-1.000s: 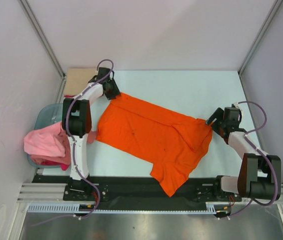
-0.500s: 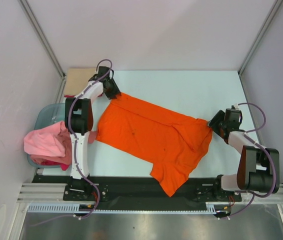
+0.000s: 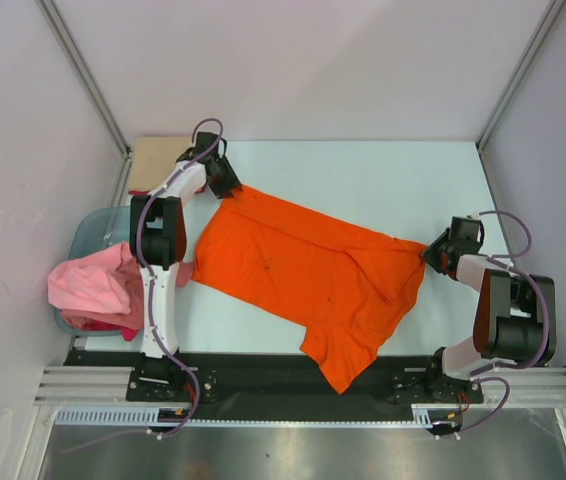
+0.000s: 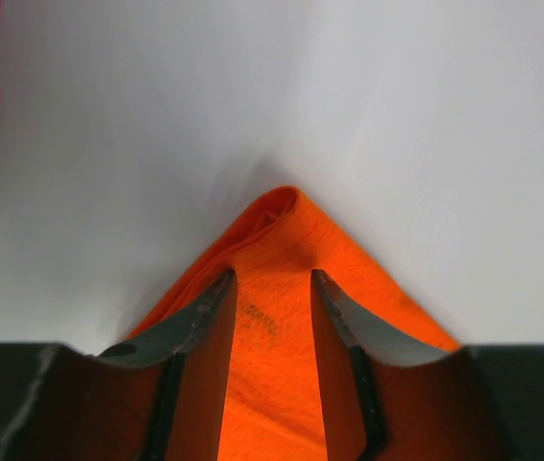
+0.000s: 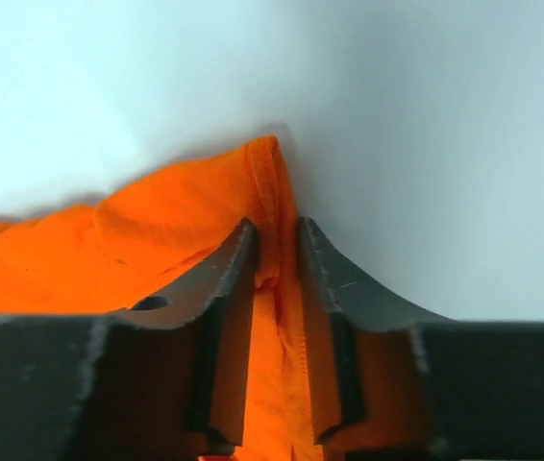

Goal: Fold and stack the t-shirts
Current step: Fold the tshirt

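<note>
table (image 3: 393,180): a pale, flat surface is seen from above, walled in by white panels; most of its middle is covered by cloth.
orange t-shirt (image 3: 298,268): it is spread slantwise across the table, from the far left towards the near right. Its far-left corner is between the open fingers of one gripper and its right corner is taken by the other. The part near the right corner is creased and bunched, and the lowest flap is draped past the table's near edge onto the black rail.
pink t-shirt (image 3: 88,283): it is heaped, unfolded, over the near rim of the tub at the left of the table, with its right end reaching the orange t-shirt's left edge.
tub (image 3: 88,232): a translucent blue-green wall is shown just off the table's left edge, partly hidden by the pink t-shirt and the left arm.
tan t-shirt (image 3: 153,160): it is laid flat at the table's far-left corner, just beside the left wrist.
red t-shirt (image 3: 98,322): only a strip is seen under the pink heap at the tub's near side; its shape cannot be told.
left gripper (image 3: 225,183): it is set low at the orange t-shirt's far-left corner. In the left wrist view the fingers (image 4: 210,307) are held at a moderate gap that is filled by the folded orange corner, but the cloth is not held.
right gripper (image 3: 430,250): it is set at the shirt's right corner. In the right wrist view the fingers (image 5: 234,264) are drawn narrow, with a hemmed ridge of orange cloth pinched between them.
</note>
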Controlling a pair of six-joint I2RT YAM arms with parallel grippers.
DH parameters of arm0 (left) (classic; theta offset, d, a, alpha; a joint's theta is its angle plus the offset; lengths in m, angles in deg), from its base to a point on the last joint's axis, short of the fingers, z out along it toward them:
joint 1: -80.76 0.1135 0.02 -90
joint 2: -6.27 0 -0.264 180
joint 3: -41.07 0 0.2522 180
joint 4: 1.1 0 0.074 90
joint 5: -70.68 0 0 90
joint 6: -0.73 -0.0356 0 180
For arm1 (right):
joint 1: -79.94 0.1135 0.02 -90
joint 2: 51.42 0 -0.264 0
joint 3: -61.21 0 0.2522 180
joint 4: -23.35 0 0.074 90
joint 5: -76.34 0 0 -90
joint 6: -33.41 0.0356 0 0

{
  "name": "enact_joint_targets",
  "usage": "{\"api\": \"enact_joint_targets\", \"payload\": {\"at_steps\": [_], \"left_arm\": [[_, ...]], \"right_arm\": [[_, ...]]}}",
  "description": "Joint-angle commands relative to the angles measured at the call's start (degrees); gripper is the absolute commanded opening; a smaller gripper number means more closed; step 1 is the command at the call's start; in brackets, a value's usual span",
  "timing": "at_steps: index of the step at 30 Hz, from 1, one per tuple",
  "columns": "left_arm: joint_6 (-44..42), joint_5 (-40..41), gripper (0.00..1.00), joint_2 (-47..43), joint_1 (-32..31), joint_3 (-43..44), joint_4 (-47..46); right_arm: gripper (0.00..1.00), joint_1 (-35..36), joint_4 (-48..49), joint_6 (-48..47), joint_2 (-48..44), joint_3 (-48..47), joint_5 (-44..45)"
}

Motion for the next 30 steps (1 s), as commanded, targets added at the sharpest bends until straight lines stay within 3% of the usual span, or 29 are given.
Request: {"api": "enact_joint_targets", "payload": {"at_steps": [1, 2, 6, 10, 17, 24, 30], "left_arm": [[-0.1, 0.6, 0.43, 2.6, 0.7, 0.7, 1.9], [-0.1, 0.7, 0.43, 2.6, 0.8, 0.8, 1.9], [-0.3, 0.4, 0.43, 2.8, 0.9, 0.9, 1.9], [0.2, -0.2, 0.43, 3.4, 0.9, 1.4, 1.8], [2.5, -1.5, 0.43, 3.1, 0.8, -0.4, 0.0], [3.6, -1.5, 0.49, -4.1, 0.1, -7.1, -7.1], [3.7, -0.6, 0.58, -13.9, -0.5, -13.7, -10.3]], "right_arm": [[0.27, -1.1, -1.1, 3.5, 0.1, -1.1, 3.5], [0.26, -1.2, -0.8, 3.8, 0.2, -0.9, 3.7], [0.00, -1.2, 0.0, 5.8, -0.3, 0.4, 4.6], [0.00, -1.2, 3.7, 7.5, -0.4, 0.8, 5.7], [0.00, -0.8, 7.5, 8.5, 6.3, -6.7, 8.3], [0.00, -0.6, 11.7, 6.6, 15.7, -17.1, 9.0], [0.00, -0.5, 11.7, 1.8, 27.3, -32.5, 7.4]]}}
